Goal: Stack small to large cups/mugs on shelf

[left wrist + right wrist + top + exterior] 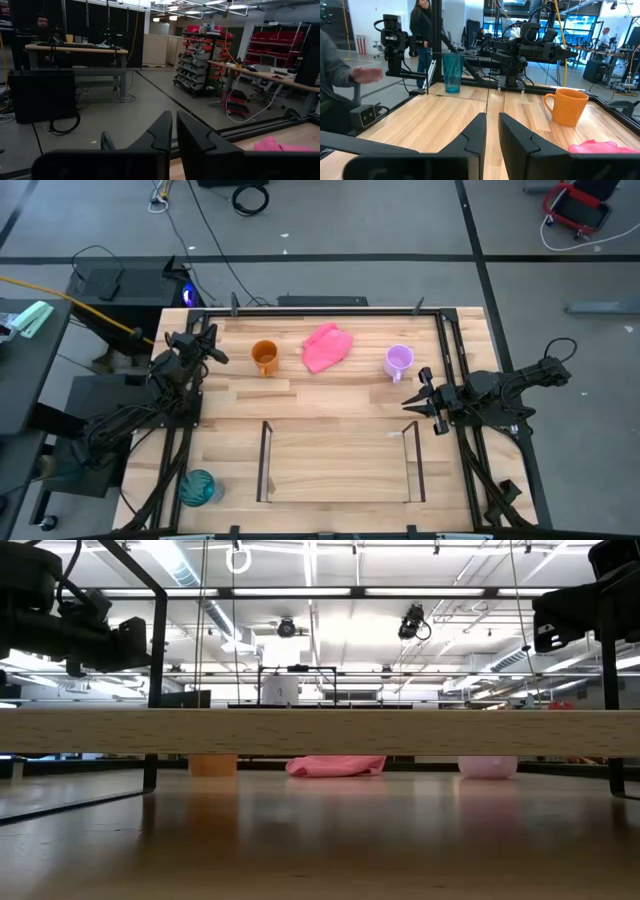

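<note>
The orange mug (264, 357) and the lilac mug (398, 361) stand upright on their bases near the table's far edge, with the pink cloth (327, 347) lying between them. The teal tumbler (197, 487) stands upright at the near left corner. The shelf (340, 465) sits at the table's near middle, and no cup is in it. My left gripper (212, 348) hovers at the far left, left of the orange mug (567, 106). My right gripper (412, 405) hovers at the right, nearer than the lilac mug. On both, the fingers stand close together and hold nothing.
The shelf's thin dark rods (265, 460) rise on each side of its plank (320, 730). A dark frame rims the table (330, 310). Bare wood lies between the cups and the shelf. A person's hand (367, 75) shows beyond the table's near side.
</note>
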You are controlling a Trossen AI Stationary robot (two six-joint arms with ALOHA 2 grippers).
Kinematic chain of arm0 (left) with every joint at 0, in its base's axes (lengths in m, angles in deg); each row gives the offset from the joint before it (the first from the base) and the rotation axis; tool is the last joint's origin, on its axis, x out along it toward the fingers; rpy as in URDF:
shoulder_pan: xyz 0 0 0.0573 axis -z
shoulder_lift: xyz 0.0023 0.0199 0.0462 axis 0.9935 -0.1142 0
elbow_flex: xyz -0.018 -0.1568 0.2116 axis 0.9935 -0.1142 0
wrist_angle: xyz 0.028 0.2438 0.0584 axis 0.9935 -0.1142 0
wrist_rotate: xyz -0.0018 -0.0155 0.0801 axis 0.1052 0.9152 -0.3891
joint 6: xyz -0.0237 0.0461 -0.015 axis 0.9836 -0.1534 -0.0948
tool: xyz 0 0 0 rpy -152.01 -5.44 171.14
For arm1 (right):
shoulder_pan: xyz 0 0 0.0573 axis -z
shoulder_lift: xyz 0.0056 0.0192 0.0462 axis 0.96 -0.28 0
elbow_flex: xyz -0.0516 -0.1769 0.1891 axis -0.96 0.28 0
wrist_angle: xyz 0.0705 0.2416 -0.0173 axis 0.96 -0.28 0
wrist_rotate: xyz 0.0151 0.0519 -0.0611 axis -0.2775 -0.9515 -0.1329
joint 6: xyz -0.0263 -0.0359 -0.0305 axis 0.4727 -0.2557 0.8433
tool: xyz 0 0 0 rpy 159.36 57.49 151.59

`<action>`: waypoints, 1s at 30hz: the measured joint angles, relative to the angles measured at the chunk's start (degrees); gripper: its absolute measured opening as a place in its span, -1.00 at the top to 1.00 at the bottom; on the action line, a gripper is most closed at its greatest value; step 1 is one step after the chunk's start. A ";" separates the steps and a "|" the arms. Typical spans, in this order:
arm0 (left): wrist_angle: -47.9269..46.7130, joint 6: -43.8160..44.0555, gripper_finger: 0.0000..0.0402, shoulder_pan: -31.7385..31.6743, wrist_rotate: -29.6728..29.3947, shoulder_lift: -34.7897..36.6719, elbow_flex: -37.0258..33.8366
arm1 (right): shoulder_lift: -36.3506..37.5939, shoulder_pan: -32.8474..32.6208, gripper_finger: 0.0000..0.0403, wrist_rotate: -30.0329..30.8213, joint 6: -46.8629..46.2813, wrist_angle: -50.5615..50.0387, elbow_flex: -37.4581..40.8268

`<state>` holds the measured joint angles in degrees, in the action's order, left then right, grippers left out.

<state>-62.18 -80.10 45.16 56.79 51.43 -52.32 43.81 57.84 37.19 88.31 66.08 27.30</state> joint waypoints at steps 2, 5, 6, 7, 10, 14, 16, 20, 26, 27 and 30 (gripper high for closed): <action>-0.01 -0.04 0.85 0.00 0.00 -0.01 0.01 | -0.01 0.01 0.71 -0.01 0.02 0.00 0.00; -0.02 0.00 0.86 0.00 0.01 -0.01 -0.01 | -0.02 0.01 0.71 -0.01 0.01 -0.01 0.00; 0.00 -0.04 0.87 0.00 -0.01 0.01 0.01 | -0.02 0.01 0.71 -0.01 0.01 -0.02 0.00; -0.01 -0.03 0.87 0.00 -0.01 0.01 -0.01 | 0.00 0.01 0.71 0.00 0.01 0.00 0.00; -0.02 -0.01 0.87 -0.02 -0.01 0.01 0.01 | -0.01 0.01 0.71 0.00 0.00 -0.01 0.00; 0.00 0.01 0.84 -0.01 0.00 -0.01 0.01 | 0.00 0.02 0.71 0.00 0.00 0.00 0.00; 0.00 0.54 0.83 -0.01 0.01 0.01 -0.01 | 0.00 0.01 0.71 -0.01 0.01 0.00 0.00; 0.00 5.70 0.83 0.00 0.06 0.00 0.01 | -0.01 0.02 0.71 0.20 3.43 0.02 0.00; -0.82 31.46 0.86 -0.02 9.82 0.02 0.01 | 0.00 0.02 0.71 0.46 12.32 0.02 0.00; -0.49 34.55 0.87 0.00 12.64 -0.01 0.01 | -0.02 0.02 0.71 0.46 12.34 0.02 0.00; 1.47 37.79 0.88 0.00 13.65 0.04 0.01 | -0.02 0.02 0.71 0.46 12.46 0.02 0.00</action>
<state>-60.71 -42.30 45.16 70.45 51.46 -52.31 43.79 57.86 37.65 100.76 66.10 27.30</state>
